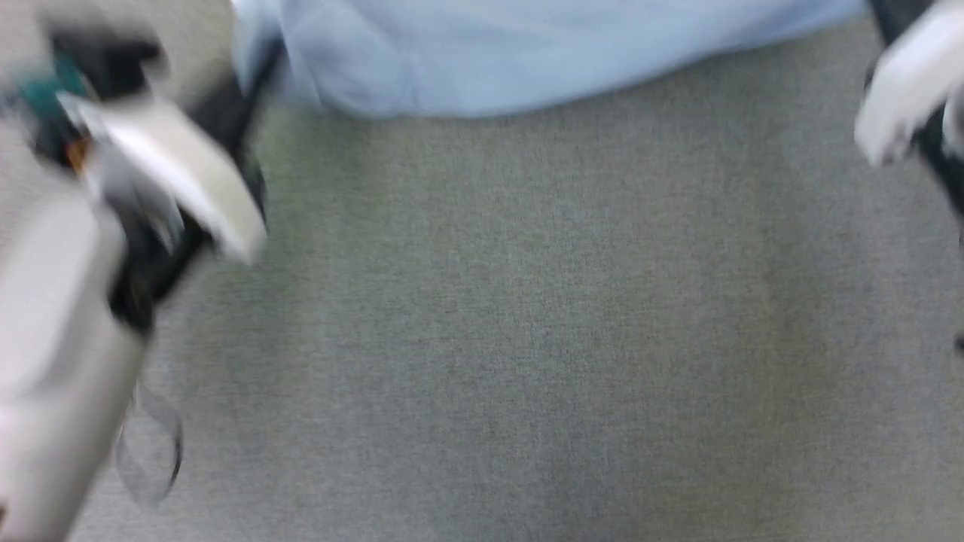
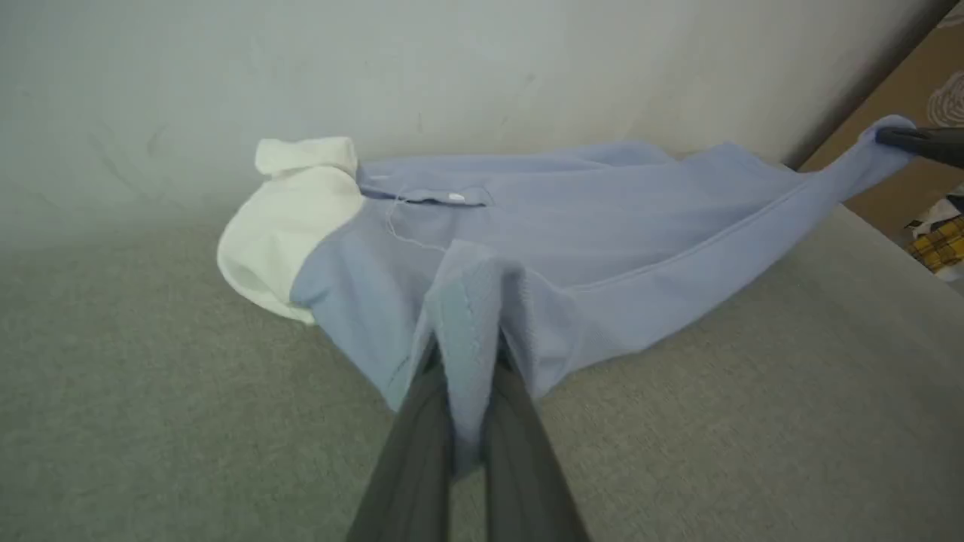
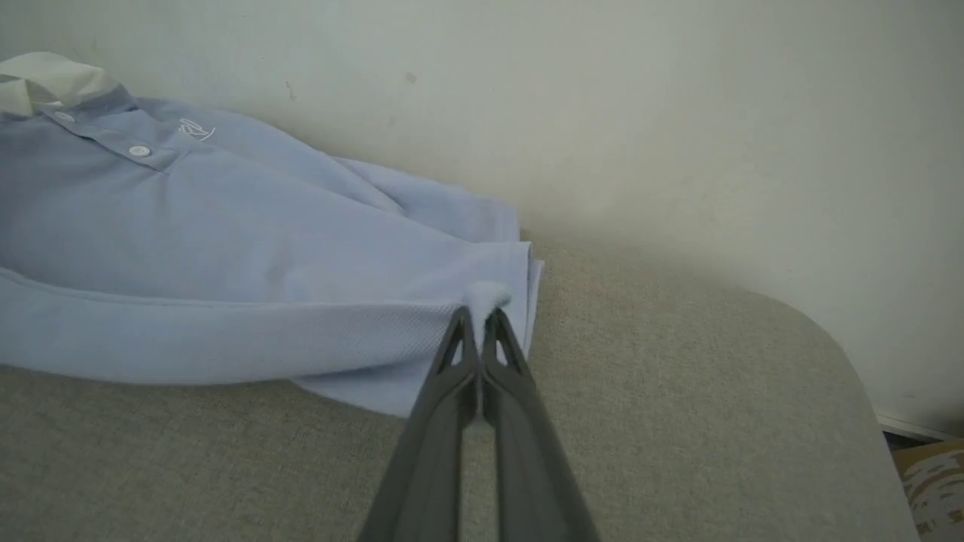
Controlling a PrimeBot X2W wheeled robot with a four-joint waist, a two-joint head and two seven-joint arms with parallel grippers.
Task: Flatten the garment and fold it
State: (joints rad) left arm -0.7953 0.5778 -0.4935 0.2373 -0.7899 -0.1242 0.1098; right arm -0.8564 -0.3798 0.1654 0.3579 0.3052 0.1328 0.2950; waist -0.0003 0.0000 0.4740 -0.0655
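Faintly, a white cursive logo (image 3: 197, 131), unreadable, marks the garment (image 3: 226, 226).

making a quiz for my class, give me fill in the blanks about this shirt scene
The left fingers and right fingers each pinch the blue ____.
Its collar is ____.
It lies on a ____ table.
Missing words: shirt; white; grey.
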